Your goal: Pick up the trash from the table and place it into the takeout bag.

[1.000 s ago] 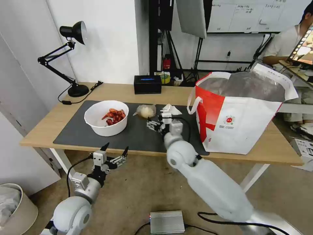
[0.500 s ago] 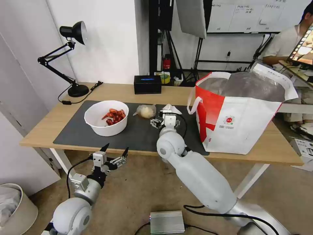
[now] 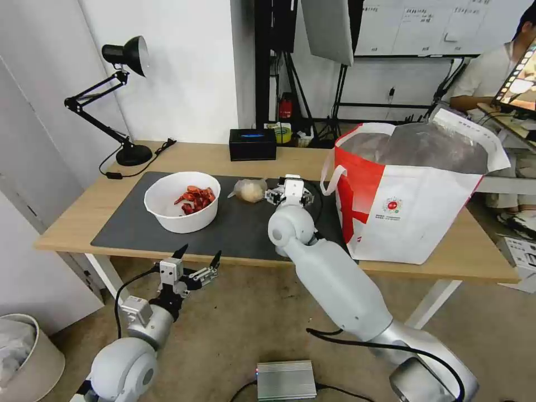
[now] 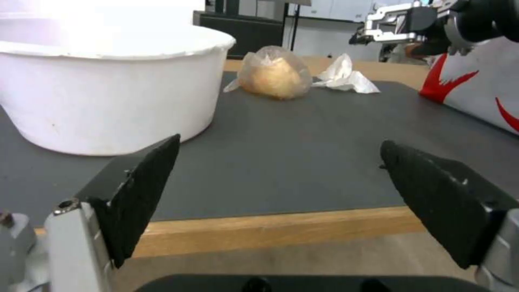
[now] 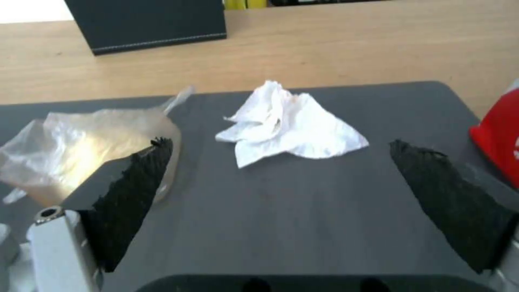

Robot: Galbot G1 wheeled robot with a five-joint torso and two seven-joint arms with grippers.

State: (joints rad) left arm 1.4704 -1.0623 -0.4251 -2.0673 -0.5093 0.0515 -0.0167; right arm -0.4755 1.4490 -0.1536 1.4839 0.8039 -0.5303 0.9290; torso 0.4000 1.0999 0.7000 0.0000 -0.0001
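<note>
The right gripper (image 5: 281,178) is held over the dark mat with its fingers (image 5: 135,178) spread wide and empty; the crumpled tissue (image 5: 289,132) lies just ahead of them, untouched. Beside the tissue, the small clear bag (image 5: 86,154) rests on the mat, and further along stands the white bowl (image 3: 181,201) of red shells. All three remain on the table (image 3: 212,153). No pickup is judged complete. The takeout bag (image 3: 413,190) stands open nearby. The left gripper (image 3: 195,262) is parked just in front of the table edge, fingers wide.
</note>
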